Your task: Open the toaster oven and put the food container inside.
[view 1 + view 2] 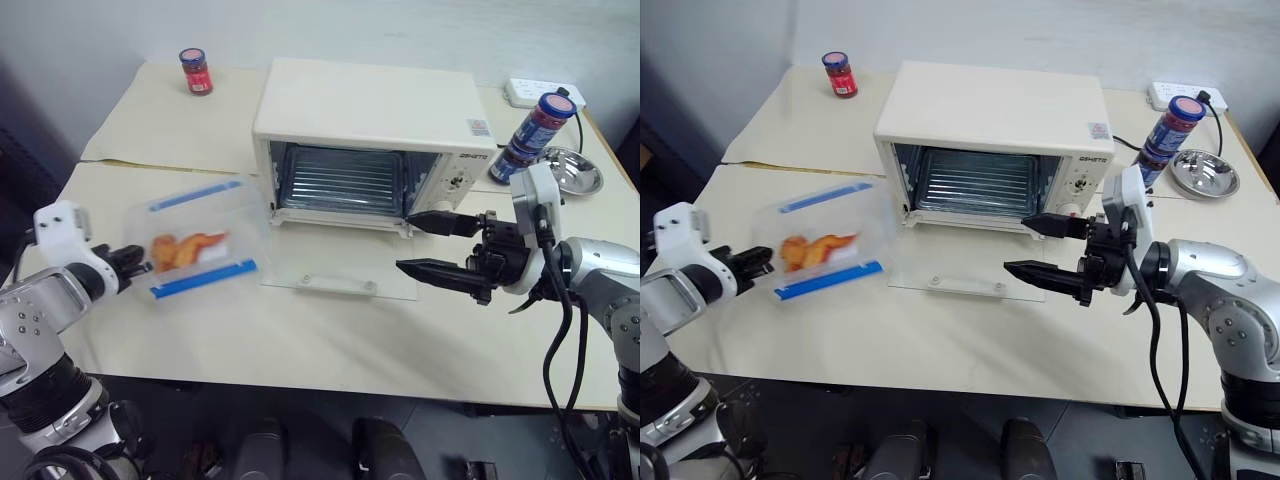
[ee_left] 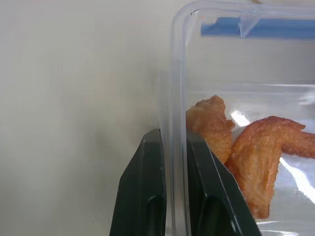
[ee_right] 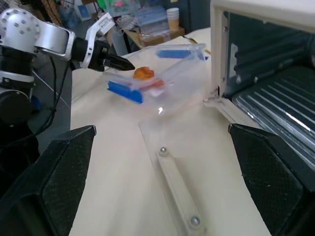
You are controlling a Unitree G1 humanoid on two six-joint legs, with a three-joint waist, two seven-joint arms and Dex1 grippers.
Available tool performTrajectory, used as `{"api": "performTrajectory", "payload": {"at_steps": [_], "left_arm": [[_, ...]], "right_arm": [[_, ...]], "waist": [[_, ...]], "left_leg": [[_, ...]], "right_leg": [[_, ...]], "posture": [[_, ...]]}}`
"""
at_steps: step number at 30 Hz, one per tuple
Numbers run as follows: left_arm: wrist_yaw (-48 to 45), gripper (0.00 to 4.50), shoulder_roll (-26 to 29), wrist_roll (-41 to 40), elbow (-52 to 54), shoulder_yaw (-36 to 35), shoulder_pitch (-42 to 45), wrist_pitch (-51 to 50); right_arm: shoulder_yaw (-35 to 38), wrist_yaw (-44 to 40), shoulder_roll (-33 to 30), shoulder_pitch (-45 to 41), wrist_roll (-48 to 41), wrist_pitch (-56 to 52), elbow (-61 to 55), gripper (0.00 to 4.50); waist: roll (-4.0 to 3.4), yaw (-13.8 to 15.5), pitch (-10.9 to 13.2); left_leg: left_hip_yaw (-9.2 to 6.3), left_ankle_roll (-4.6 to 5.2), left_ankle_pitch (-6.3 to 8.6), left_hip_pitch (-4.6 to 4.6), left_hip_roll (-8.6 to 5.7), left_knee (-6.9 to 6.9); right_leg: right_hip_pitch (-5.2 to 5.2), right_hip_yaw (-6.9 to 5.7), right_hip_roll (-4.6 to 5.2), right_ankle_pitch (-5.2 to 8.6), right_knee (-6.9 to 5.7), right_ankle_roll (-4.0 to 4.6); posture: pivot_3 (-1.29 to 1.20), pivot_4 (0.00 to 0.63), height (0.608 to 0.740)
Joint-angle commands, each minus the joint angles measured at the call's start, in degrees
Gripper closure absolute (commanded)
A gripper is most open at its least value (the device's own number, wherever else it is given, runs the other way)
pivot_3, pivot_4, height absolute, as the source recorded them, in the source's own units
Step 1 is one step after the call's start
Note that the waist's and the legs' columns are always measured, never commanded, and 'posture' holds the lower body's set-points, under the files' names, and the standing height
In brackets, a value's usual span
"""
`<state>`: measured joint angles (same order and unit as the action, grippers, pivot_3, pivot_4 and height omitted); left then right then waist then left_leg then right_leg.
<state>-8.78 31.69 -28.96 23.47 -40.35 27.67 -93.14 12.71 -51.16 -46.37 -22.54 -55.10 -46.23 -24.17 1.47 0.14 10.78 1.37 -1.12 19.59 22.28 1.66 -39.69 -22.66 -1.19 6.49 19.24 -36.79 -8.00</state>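
Near table's left edge, left gripper (image 1: pixel 140 263) pinches wall of food container (image 1: pixel 195 238), tilted, just left of toaster oven (image 1: pixel 365 140) with door down. Right gripper (image 1: pixel 432 245) hangs spread, empty. Lift clear of door, keep level, slide onto rack.

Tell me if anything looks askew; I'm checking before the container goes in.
The food container sits tilted, one end lifted off the table, because the left hand pinches its wall. The toaster oven door lies flat open. Nothing has spilled.
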Motion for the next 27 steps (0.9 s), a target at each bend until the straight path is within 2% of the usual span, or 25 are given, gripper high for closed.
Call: {"api": "performTrajectory", "payload": {"at_steps": [1, 7, 11, 15, 21, 22, 24, 27], "left_arm": [[-1.26, 4.35, 3.14, -9.24, 2.64, 1.41, 0.95, 0.64], [5.37, 4.35, 1.04, -17.55, -0.62, 7.1, 7.25, 0.64], [12.52, 4.35, -2.54, -16.71, -3.92, 16.93, 14.66, 0.64], [17.92, 4.35, -6.88, -14.1, -8.42, 20.07, 20.53, 0.64], [19.71, 4.35, -10.6, -12.89, -13.76, 25.61, 24.84, 0.64], [19.83, 3.61, -10.89, -12.31, -14.31, 25.8, 25.1, 0.64], [19.8, 3.2, -11.89, -11.14, -15.1, 25.61, 25.86, 0.64], [18.7, 2.3, -12.33, -10.26, -15.09, 25.36, 26.63, 0.64]], "right_arm": [[3.81, 1.08, -1.25, 1.53, -0.39, 0.86, -2.2, 0.0], [4.94, 2.52, -1.21, 3.79, 0.06, 1.32, -3.05, 0.0], [7.57, 4.11, -1.0, 6.5, -0.77, 1.19, -4.72, 0.0], [8.79, 6.12, -0.14, 8.4, -1.28, 1.41, -6.41, 0.0], [10.11, 8.31, 0.58, 11.47, -1.35, 2.32, -8.41, 0.0], [10.21, 8.63, 0.6, 11.74, -1.34, 2.46, -8.49, 0.0], [10.48, 9.06, 0.59, 12.52, -1.16, 2.85, -8.66, 0.0], [10.63, 9.35, 0.51, 13.42, -0.93, 3.4, -8.83, 0.0]], "waist": [[-0.02, -0.35, 0.01], [-0.02, -0.06, 0.01], [-0.01, 0.31, 0.02], [-0.01, 0.51, 0.02], [-0.01, 1.2, 0.02], [-0.01, 1.2, 0.02], [-0.01, 1.2, 0.02], [-0.02, 1.13, 0.02]], "left_leg": [[0.02, -0.01, -0.01, -0.02, 0.01, 0.03], [0.05, 0.03, -0.07, -0.07, -0.05, 0.02], [-0.02, 0.05, -0.07, -0.02, -0.28, 0.02], [-0.01, 0.08, -0.08, -0.02, -0.42, 0.03], [0.0, 0.07, -0.18, -0.03, -0.46, -0.04], [0.01, 0.07, -0.18, -0.03, -0.47, -0.04], [0.0, 0.07, -0.18, -0.03, -0.47, -0.01], [0.01, 0.07, -0.18, -0.03, -0.47, -0.01]], "right_leg": [[-0.01, 0.01, -0.03, 0.0, -0.01, 0.0], [0.03, 0.04, 0.01, 0.0, -0.06, 0.0], [0.03, -0.01, 0.0, -0.01, -0.06, -0.01], [0.02, 0.03, 0.06, -0.01, -0.05, -0.03], [0.02, 0.05, 0.05, -0.02, -0.08, -0.05], [0.02, 0.06, 0.05, -0.03, -0.09, -0.06], [0.03, 0.06, 0.05, -0.03, -0.09, -0.06], [0.03, 0.04, 0.04, -0.03, -0.08, -0.06]], "posture": [[0.0, 0.15, 0.74], [0.0, 0.15, 0.74], [0.0, 0.15, 0.74], [0.0, 0.15, 0.74], [0.0, 0.15, 0.74], [0.0, 0.15, 0.74], [0.0, 0.15, 0.74], [0.0, 0.15, 0.74]]}}
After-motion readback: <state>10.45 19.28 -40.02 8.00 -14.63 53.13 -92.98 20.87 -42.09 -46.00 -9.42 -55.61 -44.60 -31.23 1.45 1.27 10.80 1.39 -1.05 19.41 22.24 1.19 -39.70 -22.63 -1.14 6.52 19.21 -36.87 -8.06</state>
